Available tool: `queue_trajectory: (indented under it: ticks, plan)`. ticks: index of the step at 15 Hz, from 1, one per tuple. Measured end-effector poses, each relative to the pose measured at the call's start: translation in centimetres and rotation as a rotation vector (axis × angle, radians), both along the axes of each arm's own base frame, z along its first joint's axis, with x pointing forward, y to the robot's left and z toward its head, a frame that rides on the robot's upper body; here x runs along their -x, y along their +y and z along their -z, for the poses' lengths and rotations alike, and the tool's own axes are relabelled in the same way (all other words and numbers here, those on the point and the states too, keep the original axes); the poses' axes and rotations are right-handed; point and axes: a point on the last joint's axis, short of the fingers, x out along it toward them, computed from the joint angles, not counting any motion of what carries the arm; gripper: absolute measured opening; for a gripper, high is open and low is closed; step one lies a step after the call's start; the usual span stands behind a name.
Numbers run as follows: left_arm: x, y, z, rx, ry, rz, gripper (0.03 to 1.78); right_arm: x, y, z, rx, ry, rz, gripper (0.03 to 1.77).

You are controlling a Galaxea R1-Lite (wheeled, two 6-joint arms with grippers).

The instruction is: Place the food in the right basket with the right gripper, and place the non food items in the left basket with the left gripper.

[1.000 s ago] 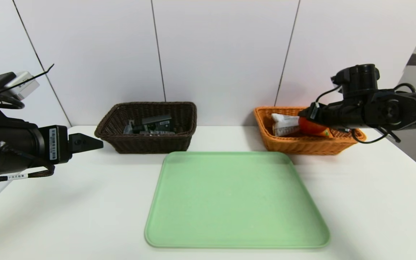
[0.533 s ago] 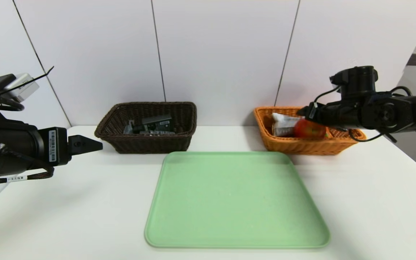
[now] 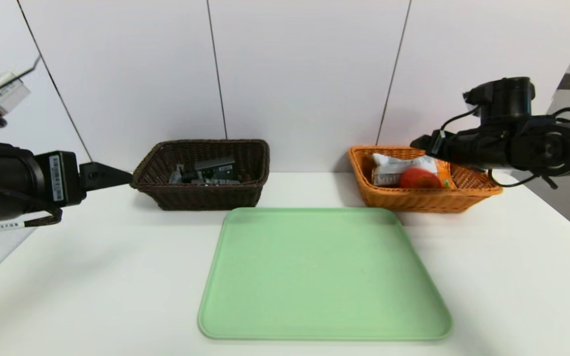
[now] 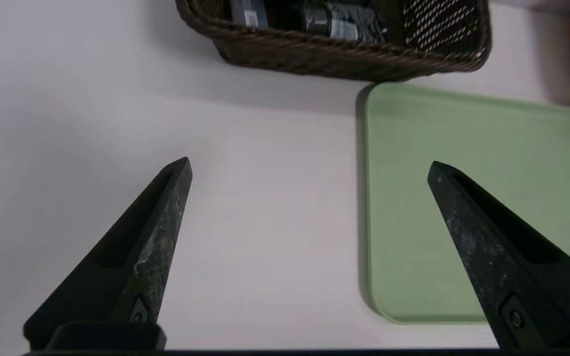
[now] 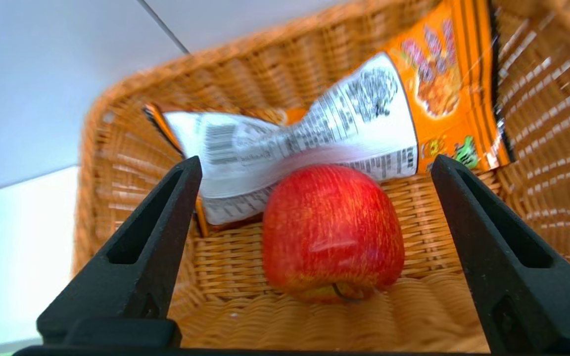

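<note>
Green tray (image 3: 324,274) bare at the middle of the white table (image 3: 92,287). Behind it on the left, dark brown basket (image 3: 201,195) with dark items (image 3: 208,172) inside; on the right, orange-tan basket (image 3: 413,200) holding red apple (image 3: 416,179) against snack packet (image 3: 396,165). Right gripper (image 3: 421,143) above that basket's rim, clear of the apple. Left gripper (image 3: 117,175) just beside the brown basket's left edge.

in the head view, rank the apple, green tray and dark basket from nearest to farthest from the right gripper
1. apple: in the orange basket, just below the right gripper.
2. green tray: centre of the table.
3. dark basket: far left side.
</note>
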Motion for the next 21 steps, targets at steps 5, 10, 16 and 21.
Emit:
queue_trajectory:
  ticks: [5, 10, 16, 21]
  plan:
    - [3.7, 1.2, -2.7, -0.041, -0.144, 0.022, 1.69, 6.9, -0.4, -4.3, 0.107, -0.082, -0.066, 1.66]
    - [9.6, 4.4, 0.3, -0.269, -0.183, -0.136, 1.69, 16.2, -1.4, -5.7, 0.225, -0.164, -0.101, 1.68]
    - [17.6, 5.8, 5.2, -0.283, -0.301, -0.230, 1.69, 28.8, -2.9, -3.5, 0.243, -0.329, -0.038, 1.69]
    - [21.5, 5.7, 10.3, -0.311, -0.387, -0.245, 1.69, 37.6, -3.8, 1.9, 0.275, -0.477, 0.058, 1.69]
